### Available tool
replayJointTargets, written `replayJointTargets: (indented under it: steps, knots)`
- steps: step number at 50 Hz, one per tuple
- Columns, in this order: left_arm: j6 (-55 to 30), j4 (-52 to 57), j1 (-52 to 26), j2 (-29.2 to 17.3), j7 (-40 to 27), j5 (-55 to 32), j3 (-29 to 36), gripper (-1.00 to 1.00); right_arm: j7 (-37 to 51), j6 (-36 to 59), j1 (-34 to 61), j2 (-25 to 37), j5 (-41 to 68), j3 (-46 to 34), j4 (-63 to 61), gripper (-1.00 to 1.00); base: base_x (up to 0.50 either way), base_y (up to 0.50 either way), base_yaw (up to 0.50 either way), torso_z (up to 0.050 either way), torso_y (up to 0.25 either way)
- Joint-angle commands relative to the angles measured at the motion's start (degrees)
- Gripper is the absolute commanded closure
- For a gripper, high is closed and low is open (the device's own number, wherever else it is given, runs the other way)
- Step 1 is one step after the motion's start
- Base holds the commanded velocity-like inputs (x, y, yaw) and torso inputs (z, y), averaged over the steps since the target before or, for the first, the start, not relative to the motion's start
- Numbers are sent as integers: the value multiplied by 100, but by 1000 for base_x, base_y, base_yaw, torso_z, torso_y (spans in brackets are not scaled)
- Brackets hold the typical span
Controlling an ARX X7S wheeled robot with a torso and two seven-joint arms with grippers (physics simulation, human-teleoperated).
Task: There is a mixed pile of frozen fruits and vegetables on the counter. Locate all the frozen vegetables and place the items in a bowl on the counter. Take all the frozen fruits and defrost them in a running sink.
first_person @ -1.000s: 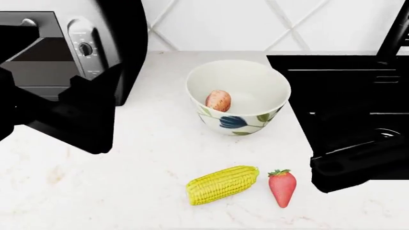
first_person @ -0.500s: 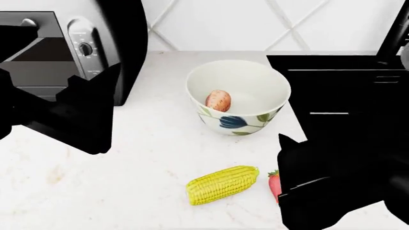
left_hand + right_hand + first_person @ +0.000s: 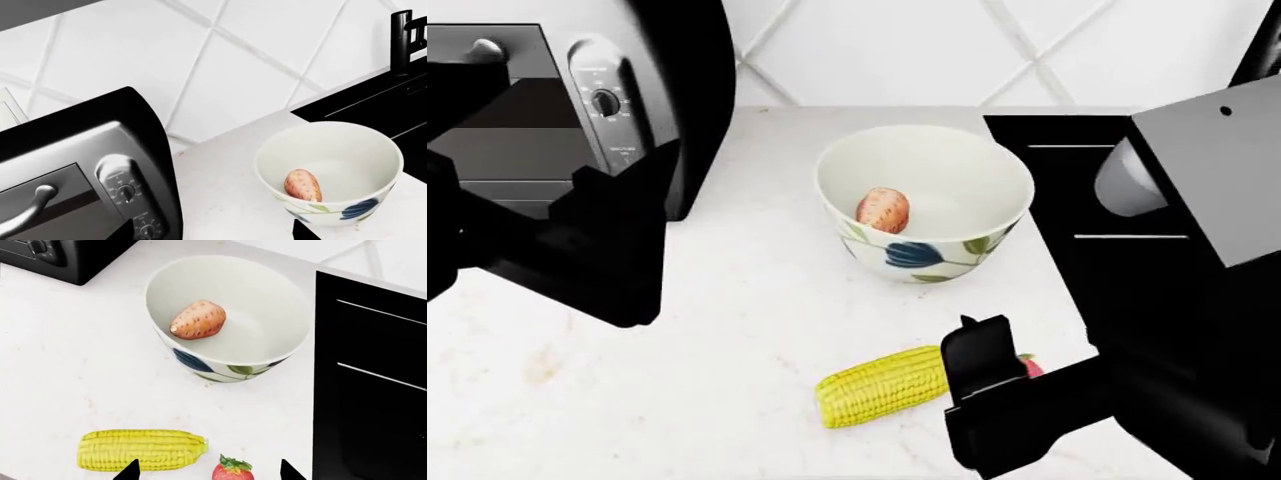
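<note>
From my head camera, the round white ceramic bowl with blue and green leaves painted on its outside (image 3: 924, 200) stands on the white marbled stone counter (image 3: 721, 340), and the pinkish-orange speckled sweet potato (image 3: 884, 210) lies inside it. Nearer to me the yellow corn cob (image 3: 874, 388) lies on the counter, and my right gripper (image 3: 994, 385) hangs just to its right, covering all but a sliver of the small red strawberry (image 3: 1032, 367). The matte black sink (image 3: 1068, 170) sits to the right of the bowl. My left arm hangs at the left, before the black and silver toaster oven (image 3: 587, 100).

My left wrist camera sees the bowl (image 3: 333, 172) with the sweet potato (image 3: 302, 185) in it, the toaster oven (image 3: 87, 170) and the black tap (image 3: 400, 42) by the sink. Two fingertips (image 3: 303, 232) stand apart, holding nothing.

My right wrist camera shows the corn cob (image 3: 140, 450) and strawberry (image 3: 231, 471) side by side, the strawberry between my spread, empty fingertips (image 3: 128, 472), and the bowl (image 3: 227, 315) beyond.
</note>
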Motion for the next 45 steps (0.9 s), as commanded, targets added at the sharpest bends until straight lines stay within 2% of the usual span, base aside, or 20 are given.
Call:
replayJointTargets:
  steps: [1,23,45]
  knots:
    - [5,19,30,-23,16,14,-2,-100,-89,81,-354,81,-417,-285,15,-100,0,0,0,0,0]
    - [11,22,55,-22,21,35,5,-100,-41,330,-572,379,-564,-618,-34,-100,0,0,0,0,0]
    - [34,68,119,-94,55,55,-13,-100,-336,433,-1053,590,-1162,-881,30,-100,0,0,0,0,0]
